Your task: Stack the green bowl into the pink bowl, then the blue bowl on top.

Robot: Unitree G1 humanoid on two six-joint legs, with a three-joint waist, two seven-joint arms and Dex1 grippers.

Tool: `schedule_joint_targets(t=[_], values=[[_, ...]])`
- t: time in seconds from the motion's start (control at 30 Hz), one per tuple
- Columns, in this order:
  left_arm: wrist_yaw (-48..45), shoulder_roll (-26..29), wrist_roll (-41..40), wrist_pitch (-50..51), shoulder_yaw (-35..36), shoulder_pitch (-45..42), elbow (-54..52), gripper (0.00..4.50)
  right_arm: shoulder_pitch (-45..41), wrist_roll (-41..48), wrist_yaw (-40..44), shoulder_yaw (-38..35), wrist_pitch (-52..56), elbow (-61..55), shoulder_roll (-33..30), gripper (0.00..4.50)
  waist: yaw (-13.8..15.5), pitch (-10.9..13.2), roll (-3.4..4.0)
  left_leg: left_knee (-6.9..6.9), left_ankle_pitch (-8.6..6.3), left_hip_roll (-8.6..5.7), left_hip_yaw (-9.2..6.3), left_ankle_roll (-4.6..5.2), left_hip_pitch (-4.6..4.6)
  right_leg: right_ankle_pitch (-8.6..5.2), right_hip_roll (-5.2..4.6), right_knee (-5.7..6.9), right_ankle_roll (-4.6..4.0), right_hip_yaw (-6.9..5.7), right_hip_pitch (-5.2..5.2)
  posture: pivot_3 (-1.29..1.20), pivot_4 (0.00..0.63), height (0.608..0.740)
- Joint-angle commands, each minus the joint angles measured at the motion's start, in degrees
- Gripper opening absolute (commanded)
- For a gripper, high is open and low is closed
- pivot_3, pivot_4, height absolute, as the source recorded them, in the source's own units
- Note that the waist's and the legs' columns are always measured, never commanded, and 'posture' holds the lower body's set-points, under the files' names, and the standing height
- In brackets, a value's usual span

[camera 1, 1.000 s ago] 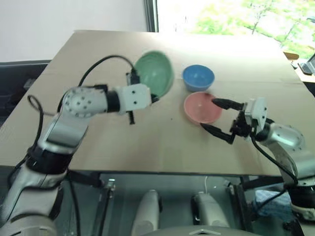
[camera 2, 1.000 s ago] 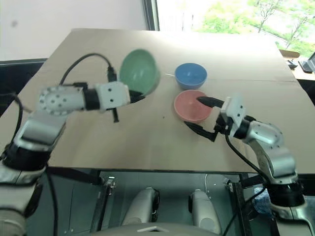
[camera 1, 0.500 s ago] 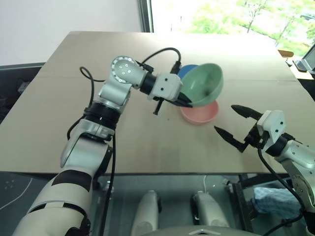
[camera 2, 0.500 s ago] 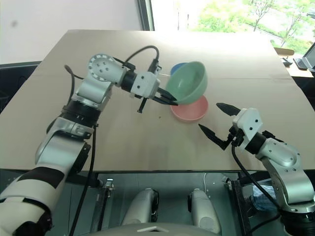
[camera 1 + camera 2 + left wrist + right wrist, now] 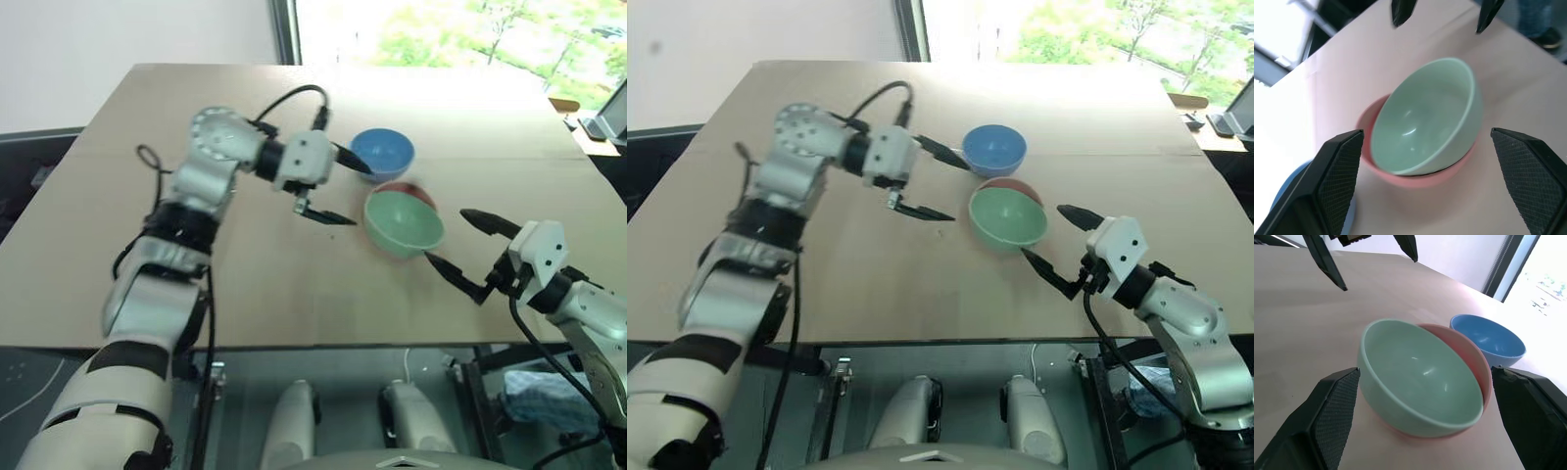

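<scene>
The green bowl (image 5: 403, 222), mint and smooth, sits inside the pink bowl (image 5: 1475, 363), tilted rather than seated level, its mouth tipped towards the blue bowl; the salmon-pink rim shows as a crescent behind it. The blue bowl (image 5: 382, 154), bright sky-blue, stands upright on the counter just beyond the pair, near the pink rim; whether they touch is unclear.

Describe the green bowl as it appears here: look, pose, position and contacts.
The green bowl is small, round, mint-green, plain and smooth, like glossy plastic, and empty. It sits inside the pink bowl, not seated level: it tilts, its rim riding above the pink rim on one side. Only the pink bowl touches it. The left gripper and right gripper are open and clear of it. The blue bowl stands apart behind.
</scene>
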Motion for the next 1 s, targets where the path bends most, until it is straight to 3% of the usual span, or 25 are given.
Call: schedule_joint_targets(t=[0.03,0.23,0.37,0.5,0.77,1.0], values=[[7.92,3.34,0.63,7.96,4.96,7.0,-13.21,4.39,-3.86,0.83,2.62,0.35,-1.63,2.34,-0.8,4.5,0.19,0.01,-0.01,0.01,0.0,0.0,-0.01,0.0,-0.02,0.0,0.0,-0.02,0.0,-0.03,0.0,0.0,0.15,0.74],[15.54,5.23,1.08,16.61,8.15,16.64,-25.68,4.39,-10.6,-1.07,4.89,4.89,-3.35,9.18,1.2,4.5,0.8,0.0,-0.03,0.04,0.0,-0.02,0.0,0.0,-0.02,0.0,-0.05,-0.02,0.0,-0.06,0.03,0.0,0.15,0.74],[17.18,6.42,2.9,17.6,7.77,17.05,-26.09,4.39,-12.18,-1.53,6.01,6.0,-4.6,11.29,1.93,4.5,1.45,0.0,-0.03,0.04,0.0,-0.02,-0.02,0.0,-0.01,0.0,-0.02,0.01,0.0,-0.08,0.02,0.0,0.15,0.74],[20.0,5.93,11.27,9.01,3.3,9.45,-13.95,4.39,-13.13,-2.06,4.7,5.78,-3.84,10.6,1.98,4.5,1.76,0.0,-0.03,0.06,0.0,-0.03,-0.01,0.0,0.0,0.0,-0.02,0.02,0.0,-0.08,0.02,0.0,0.15,0.74],[26.73,-5.16,27.2,-20.63,-8.79,-17.69,31.63,4.39,-12.49,-2.68,-6.12,3.07,9.47,0.13,1.65,4.5,2.87,0.01,-0.04,0.09,0.0,-0.09,-0.01,0.0,-0.11,0.01,-0.04,-0.11,0.0,-0.11,0.01,0.0,0.15,0.74],[40.1,-11.47,41.42,-28.92,-18.21,-28.96,50.13,4.39,-12.38,-2.68,-10.62,1.24,15.75,-5.76,1.11,4.5,2.52,0.03,-0.07,-0.06,0.0,-0.08,-0.02,0.0,-0.2,0.01,-0.02,-0.27,0.01,-0.1,-0.06,0.0,0.15,0.74]])
